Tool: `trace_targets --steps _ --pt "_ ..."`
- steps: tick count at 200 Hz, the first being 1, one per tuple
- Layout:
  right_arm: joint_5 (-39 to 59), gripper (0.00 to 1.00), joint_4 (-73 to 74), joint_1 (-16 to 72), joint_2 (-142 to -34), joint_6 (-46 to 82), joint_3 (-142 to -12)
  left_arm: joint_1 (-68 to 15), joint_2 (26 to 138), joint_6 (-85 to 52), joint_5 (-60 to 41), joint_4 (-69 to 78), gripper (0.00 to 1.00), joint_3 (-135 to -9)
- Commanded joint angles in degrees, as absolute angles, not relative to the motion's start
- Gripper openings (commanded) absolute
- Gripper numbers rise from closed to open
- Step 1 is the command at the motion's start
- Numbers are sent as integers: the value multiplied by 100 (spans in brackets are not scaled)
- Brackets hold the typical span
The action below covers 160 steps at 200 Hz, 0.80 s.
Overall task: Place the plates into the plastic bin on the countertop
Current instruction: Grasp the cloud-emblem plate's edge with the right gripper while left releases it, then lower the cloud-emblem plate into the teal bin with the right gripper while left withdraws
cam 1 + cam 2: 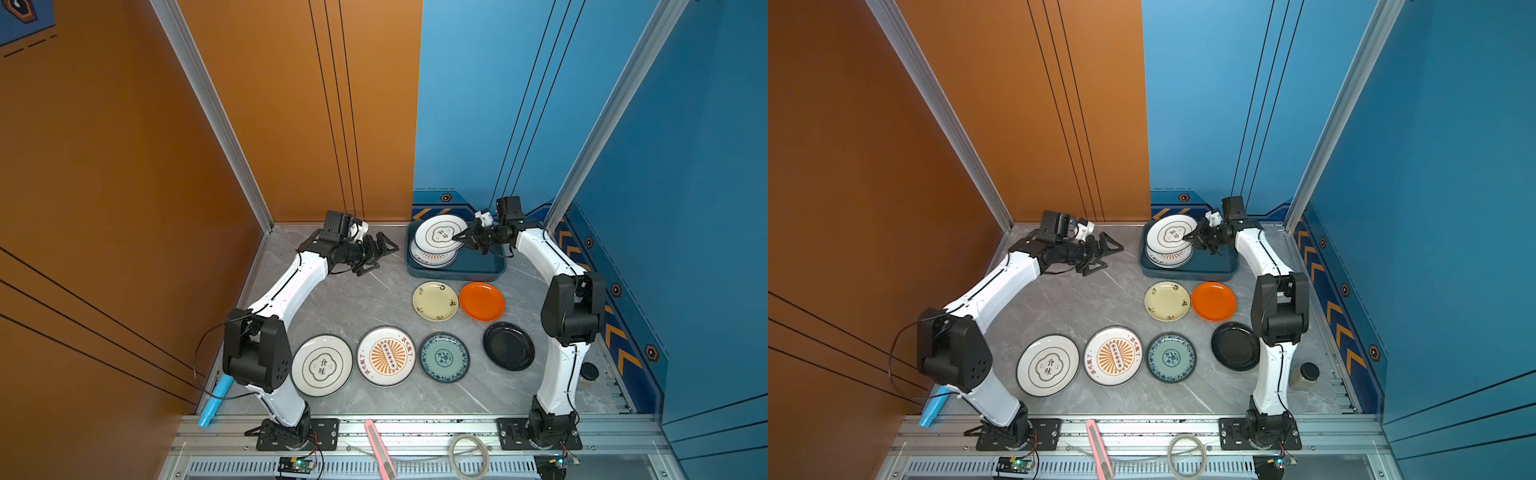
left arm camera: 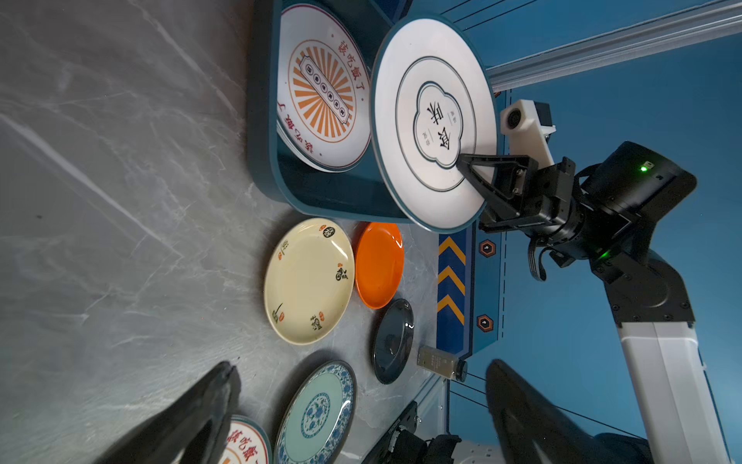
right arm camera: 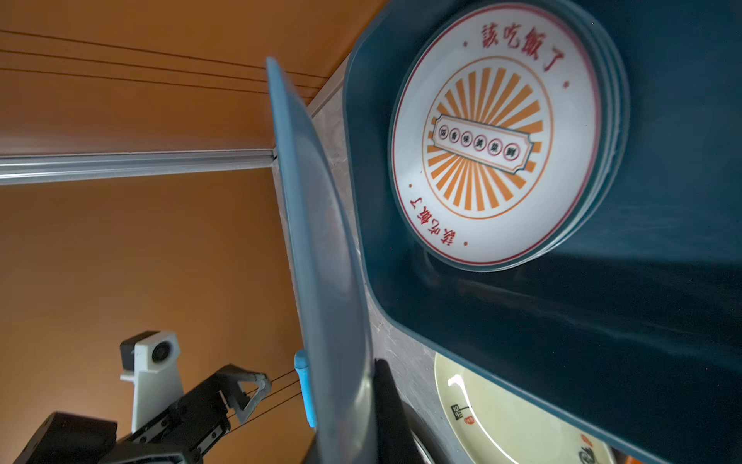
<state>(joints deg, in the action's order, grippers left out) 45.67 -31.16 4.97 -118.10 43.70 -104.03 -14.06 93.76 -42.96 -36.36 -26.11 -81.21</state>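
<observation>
grey countertop [image 1: 353, 303] under it all: your right gripper [image 1: 459, 237] pinches the quatrefoil plate [image 1: 440, 235] by its rim, tilted above the stack [image 1: 432, 260] in the plastic bin [image 1: 478, 271]. level it, lower it onto the stack, then release; your left gripper [image 1: 380, 255] gapes empty beside the bin.

The desk [image 1: 353, 299] bears the plastic bin [image 1: 482, 265], quatrefoil plate [image 1: 322, 365], sunburst plate [image 1: 386, 356], teal-patterned plate [image 1: 444, 357], black plate [image 1: 509, 346], cream plate [image 1: 435, 301] and orange plate [image 1: 482, 301].
</observation>
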Motion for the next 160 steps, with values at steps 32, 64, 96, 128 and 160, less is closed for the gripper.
trace_targets --steps 32,64,96,128,160 --pt "4117 0 -3677 448 -12413 4116 -10986 -966 8556 -3909 -3068 -2998 98 -7204" --pt "4023 0 -3738 457 -12711 4075 -11181 -939 8295 -3304 -2809 -3773 98 -7143" --pt "3977 0 -3802 488 -12965 4076 -11401 -886 8006 -3148 -2793 -3841 98 -6773" --pt "3888 0 -4001 549 -13258 4077 -11654 -872 7877 -3105 -2789 -3841 98 -6426" --pt "3814 0 -4166 562 -13527 4133 -11882 -905 7900 -2970 -2813 -3898 99 -6241"
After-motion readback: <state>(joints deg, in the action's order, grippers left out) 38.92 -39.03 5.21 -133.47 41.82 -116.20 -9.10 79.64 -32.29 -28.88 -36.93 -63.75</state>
